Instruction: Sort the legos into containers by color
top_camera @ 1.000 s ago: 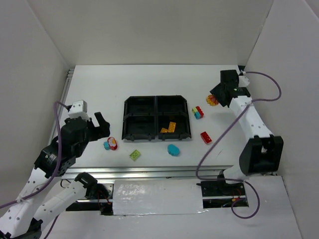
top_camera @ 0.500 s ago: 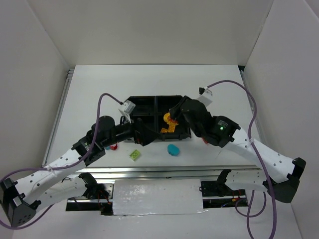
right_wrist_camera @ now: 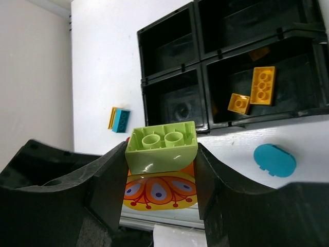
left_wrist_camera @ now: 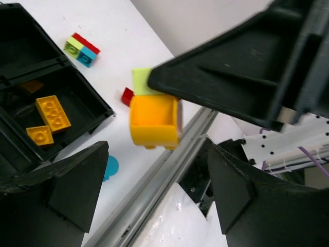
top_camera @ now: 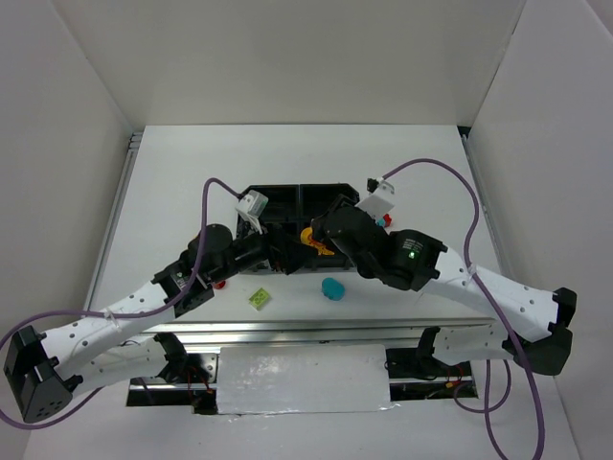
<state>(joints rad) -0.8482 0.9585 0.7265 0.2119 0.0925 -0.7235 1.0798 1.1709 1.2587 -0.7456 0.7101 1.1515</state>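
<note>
The right pincer (right_wrist_camera: 162, 170) pinches a lime-green and yellow-orange stacked lego (right_wrist_camera: 162, 149) above the tabletop (right_wrist_camera: 103, 62). The left pincer (left_wrist_camera: 157, 170) is spread. Beyond, a cyan lego (right_wrist_camera: 274, 159) lies just before the black tray (right_wrist_camera: 197, 51), whose near-right compartment (right_wrist_camera: 308, 98) holds 2 yellow-orange legos (right_wrist_camera: 263, 85).

Overhead camera looks down from behind; both close wrist cameras see the black tray (right_wrist_camera: 199, 62).

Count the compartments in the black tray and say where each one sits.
4, in a two-by-two grid: the far-left compartment, far-right compartment, near-left compartment, and near-right compartment, which holds yellow bricks. None looks hidden.
</note>
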